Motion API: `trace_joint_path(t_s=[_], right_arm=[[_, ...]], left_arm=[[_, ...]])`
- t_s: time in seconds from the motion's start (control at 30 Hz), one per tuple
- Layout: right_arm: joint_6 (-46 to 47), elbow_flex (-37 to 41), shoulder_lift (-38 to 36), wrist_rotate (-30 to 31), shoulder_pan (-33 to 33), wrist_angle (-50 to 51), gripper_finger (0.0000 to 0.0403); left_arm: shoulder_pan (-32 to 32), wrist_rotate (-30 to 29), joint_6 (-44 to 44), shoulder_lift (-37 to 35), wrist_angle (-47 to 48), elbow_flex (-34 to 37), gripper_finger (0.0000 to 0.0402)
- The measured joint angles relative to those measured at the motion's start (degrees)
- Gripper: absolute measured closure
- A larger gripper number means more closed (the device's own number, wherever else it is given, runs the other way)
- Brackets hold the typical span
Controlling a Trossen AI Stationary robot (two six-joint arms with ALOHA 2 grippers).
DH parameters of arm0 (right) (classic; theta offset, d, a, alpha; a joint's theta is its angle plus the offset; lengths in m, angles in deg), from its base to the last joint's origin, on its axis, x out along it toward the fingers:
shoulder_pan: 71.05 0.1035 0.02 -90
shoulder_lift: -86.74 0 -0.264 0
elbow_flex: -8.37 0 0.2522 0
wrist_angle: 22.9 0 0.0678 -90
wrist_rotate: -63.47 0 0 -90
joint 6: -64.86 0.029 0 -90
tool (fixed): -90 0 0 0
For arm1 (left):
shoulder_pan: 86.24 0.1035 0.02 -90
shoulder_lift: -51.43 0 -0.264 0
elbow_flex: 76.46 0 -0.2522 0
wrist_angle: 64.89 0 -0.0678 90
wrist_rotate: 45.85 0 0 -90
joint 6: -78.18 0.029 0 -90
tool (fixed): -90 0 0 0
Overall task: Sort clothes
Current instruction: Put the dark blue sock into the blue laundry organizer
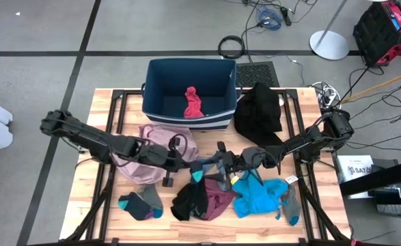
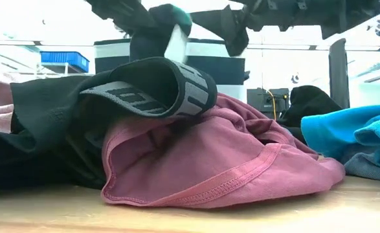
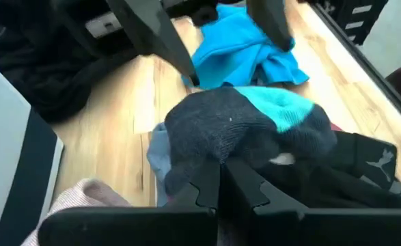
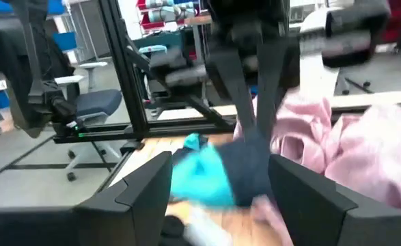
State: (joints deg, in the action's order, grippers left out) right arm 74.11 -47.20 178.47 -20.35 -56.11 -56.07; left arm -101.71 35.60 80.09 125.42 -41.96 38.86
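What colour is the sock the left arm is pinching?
The sock is dark grey with a teal toe, pinched in the left gripper. The left wrist view shows it best.

Overhead light: even and soft across the tabletop [image 1: 118,102]; shadows under the arms are faint and short.
Low view: the room behind is blown out to white, leaving the maroon garment [image 2: 228,162] sharp and the near tabletop edge soft.
Left wrist view: the dark sock [image 3: 248,130] is fairly crisp; the edges are dim.
Right wrist view: heavy motion blur smears the pale pink garment [image 4: 364,150]; the background stays clearer.
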Motion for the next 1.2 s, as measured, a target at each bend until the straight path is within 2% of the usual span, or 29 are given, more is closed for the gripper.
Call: trace_joint_path(t_s=[0.13,0.33,0.53,0.63,0.7,0.8,0.83,0.93,1.2], right_arm=[[-3.1,-4.0,0.0,0.0,-0.4,5.2,0.0172],[-3.9,-10.1,0.8,0.1,-1.4,19.8,0.0172],[-2.3,-12.6,4.8,1.6,-1.8,21.8,0.0178],[-2.5,-13.1,5.0,5.3,-1.8,22.6,0.0217],[-3.4,-13.1,4.9,5.9,-1.8,22.8,0.027],[-5.3,-13.1,4.6,5.7,-1.7,22.9,0.0369],[-5.8,-13.1,4.6,5.7,-1.7,23.0,0.0383],[-5.4,-13.1,4.5,6.0,-1.9,23.7,0.0386],[-5.3,-13.1,4.4,6.4,-2.0,25.4,0.0397]], left_arm=[[0.0,0.0,0.0,0.7,-0.1,0.0,0.0394],[0.0,0.0,0.0,0.9,-2.4,0.0,0.0393],[0.0,1.3,0.4,0.9,-3.2,0.0,0.0392],[0.0,1.7,0.2,0.9,-2.8,0.0,0.0392],[0.0,2.1,0.1,0.9,-2.4,0.0,0.0392],[0.0,2.1,0.1,0.9,-2.1,0.0,0.0389],[0.0,2.1,0.3,0.9,-1.8,0.0,0.0385],[0.0,2.1,0.4,0.9,1.2,0.0,0.036],[0.0,0.9,-0.6,0.8,7.7,0.0,0.0256]])
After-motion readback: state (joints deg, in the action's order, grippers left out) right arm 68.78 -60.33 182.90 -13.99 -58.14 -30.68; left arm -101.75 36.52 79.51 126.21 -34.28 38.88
